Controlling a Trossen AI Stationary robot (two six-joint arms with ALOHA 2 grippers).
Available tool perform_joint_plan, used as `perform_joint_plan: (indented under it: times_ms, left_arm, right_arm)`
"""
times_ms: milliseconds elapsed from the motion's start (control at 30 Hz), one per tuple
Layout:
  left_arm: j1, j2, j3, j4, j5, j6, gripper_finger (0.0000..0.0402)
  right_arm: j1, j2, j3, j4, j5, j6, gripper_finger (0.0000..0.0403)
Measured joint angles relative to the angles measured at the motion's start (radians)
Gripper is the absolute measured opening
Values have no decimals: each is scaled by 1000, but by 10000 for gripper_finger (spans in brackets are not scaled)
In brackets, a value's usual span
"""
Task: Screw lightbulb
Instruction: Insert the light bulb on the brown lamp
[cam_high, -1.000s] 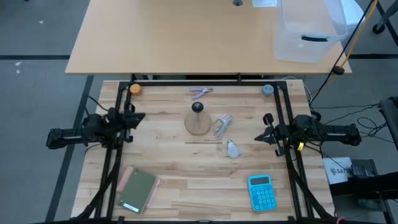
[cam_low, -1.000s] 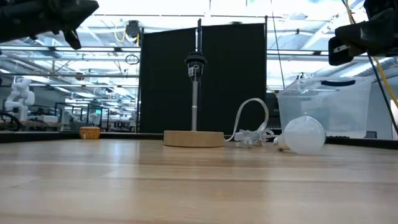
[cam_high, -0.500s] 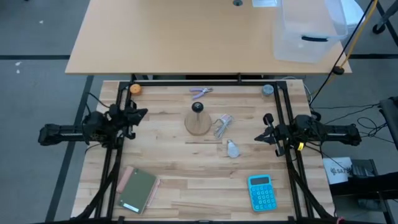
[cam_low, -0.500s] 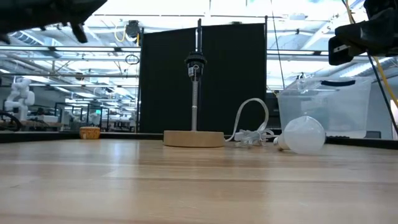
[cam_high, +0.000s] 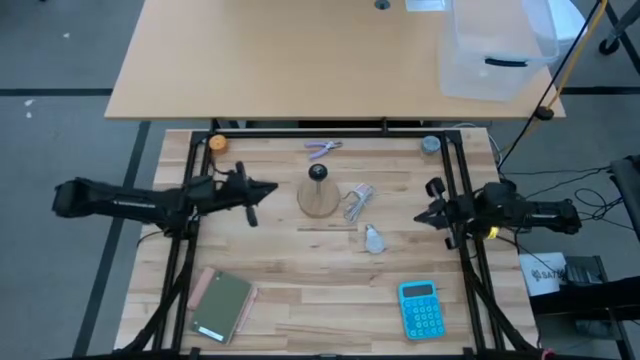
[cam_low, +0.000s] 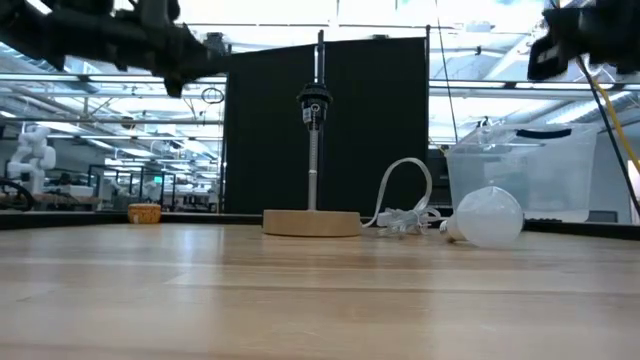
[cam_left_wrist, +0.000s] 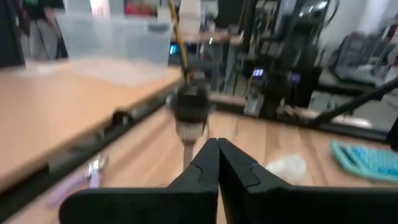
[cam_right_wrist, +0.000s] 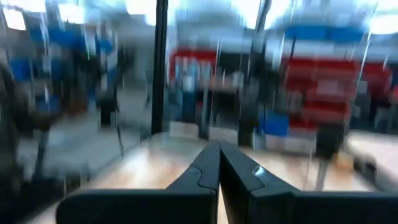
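The lightbulb lies on its side on the wooden table, right of centre; it also shows in the low view and the left wrist view. The black socket stands upright on its round wooden disc base. My left gripper is shut and empty, in the air left of the socket, pointing at it. My right gripper is shut and empty, in the air near the table's right edge.
A coiled white cord lies just right of the disc base. Purple pliers lie at the far edge, a blue calculator at the near right, a green notebook at the near left. A clear bin stands on the table behind.
My left gripper has gone toward the table's right edge, from the left frame rail to a spot close to the socket, staying shut. My right gripper has risen a little. The lightbulb and the socket have kept still.
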Motion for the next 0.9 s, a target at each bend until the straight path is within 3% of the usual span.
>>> perform_joint_plan:
  times_ms: [67,167,267,367,567,900]
  left_arm:
    - [-2,42,0,0,0,-21,0]
    - [-3,101,0,49,1,-31,0]
    - [0,158,0,76,1,-31,0]
    - [12,208,0,110,1,-31,0]
    - [48,326,0,212,10,-31,0]
    - [84,492,0,326,49,-62,0]
  right_arm:
    - [0,2,0,153,31,40,0]
    - [0,19,2,305,185,128,0]
    - [0,60,2,272,349,196,0]
    - [0,137,2,240,437,258,0]
    - [0,317,17,386,440,287,0]
    - [0,504,190,405,438,230,0]
